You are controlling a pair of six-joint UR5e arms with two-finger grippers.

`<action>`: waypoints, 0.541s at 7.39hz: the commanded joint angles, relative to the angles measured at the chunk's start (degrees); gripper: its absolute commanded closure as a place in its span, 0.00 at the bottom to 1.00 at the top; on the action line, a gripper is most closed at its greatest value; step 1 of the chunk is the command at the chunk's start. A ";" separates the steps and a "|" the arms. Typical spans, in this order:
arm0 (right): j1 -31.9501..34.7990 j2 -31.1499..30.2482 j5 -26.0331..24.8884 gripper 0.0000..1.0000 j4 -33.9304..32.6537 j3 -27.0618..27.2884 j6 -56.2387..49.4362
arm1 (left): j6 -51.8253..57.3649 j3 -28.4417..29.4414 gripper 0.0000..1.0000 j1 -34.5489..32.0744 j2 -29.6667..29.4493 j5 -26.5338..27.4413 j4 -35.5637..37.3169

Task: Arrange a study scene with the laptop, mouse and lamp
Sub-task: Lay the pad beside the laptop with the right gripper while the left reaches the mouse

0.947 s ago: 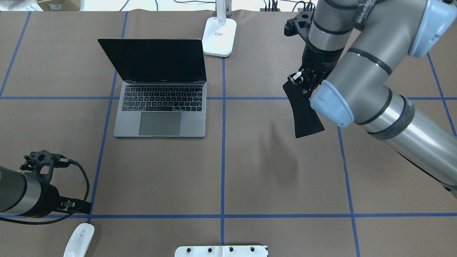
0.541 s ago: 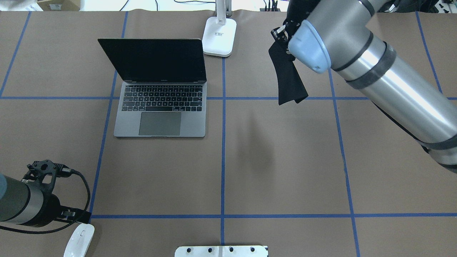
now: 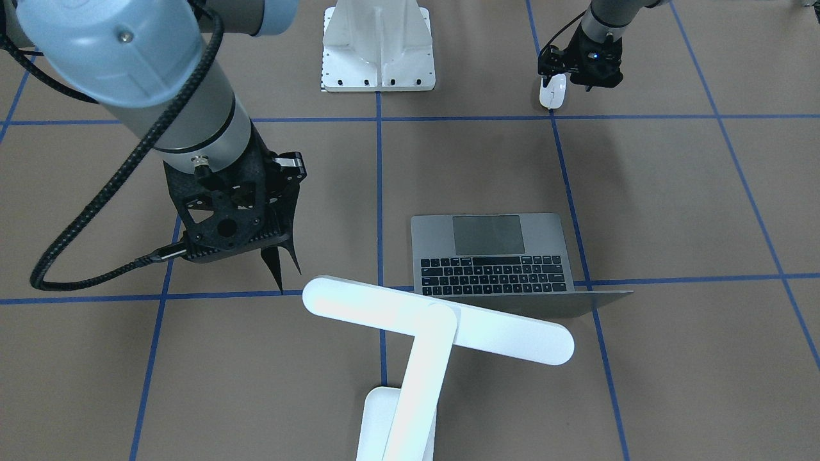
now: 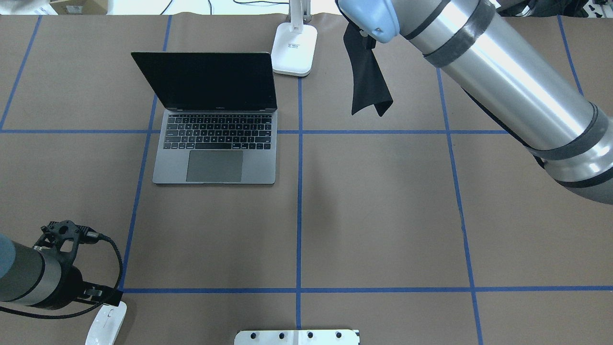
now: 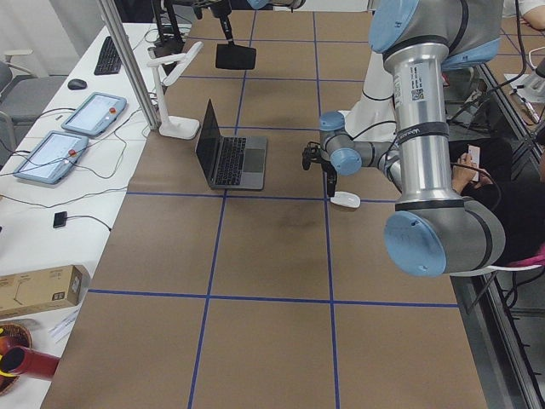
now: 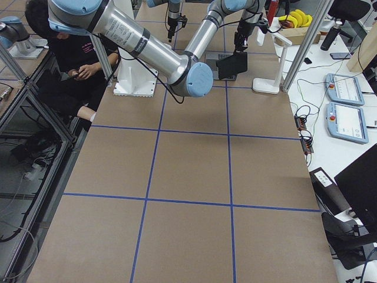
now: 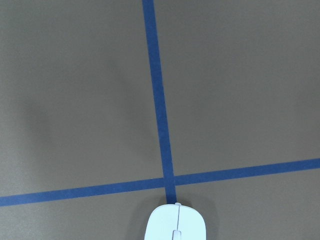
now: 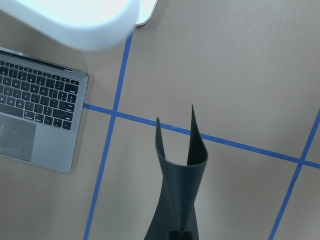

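The laptop (image 4: pixel 215 143) stands open on the table, left of centre; it also shows in the front view (image 3: pixel 493 256) and the right wrist view (image 8: pixel 40 115). The lamp (image 3: pixel 435 317) stands behind it, its base (image 4: pixel 293 48) at the far edge. The mouse (image 4: pixel 106 323) lies at the near left edge and shows in the front view (image 3: pixel 552 91) and the left wrist view (image 7: pixel 176 224). My left gripper (image 3: pixel 580 70) hovers right beside the mouse; its fingers are open. My right gripper (image 3: pixel 269 240) is shut on a curled black pad (image 4: pixel 366 86), held in the air right of the lamp base.
A white bolted pedestal (image 4: pixel 297 337) stands at the near middle edge, also seen in the front view (image 3: pixel 378 45). Blue tape lines cross the brown table. An operator (image 6: pixel 76 53) sits beside the robot base. Tablets (image 5: pixel 85 115) lie on a side desk beyond the lamp.
My right arm has carried the black pad away from me and leftward, toward the lamp base. My left gripper has moved toward the near edge, closer to the mouse.
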 commanded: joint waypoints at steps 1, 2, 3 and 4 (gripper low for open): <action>0.03 0.96 -0.26 0.87 -1.02 -0.92 -0.01 | 0.06 0.35 0.01 0.08 -0.02 -0.01 -0.64; 0.03 0.96 -0.26 0.83 -1.46 -0.83 -0.01 | 0.06 0.53 0.01 0.17 -0.10 -0.01 -0.64; 0.03 0.61 -0.52 0.01 -1.38 0.04 -0.09 | 0.06 0.70 0.01 0.17 -0.10 -0.01 -0.64; 0.03 -0.18 -1.31 0.00 -1.38 1.35 -0.10 | 0.15 1.40 0.01 0.17 -0.19 -0.01 -0.73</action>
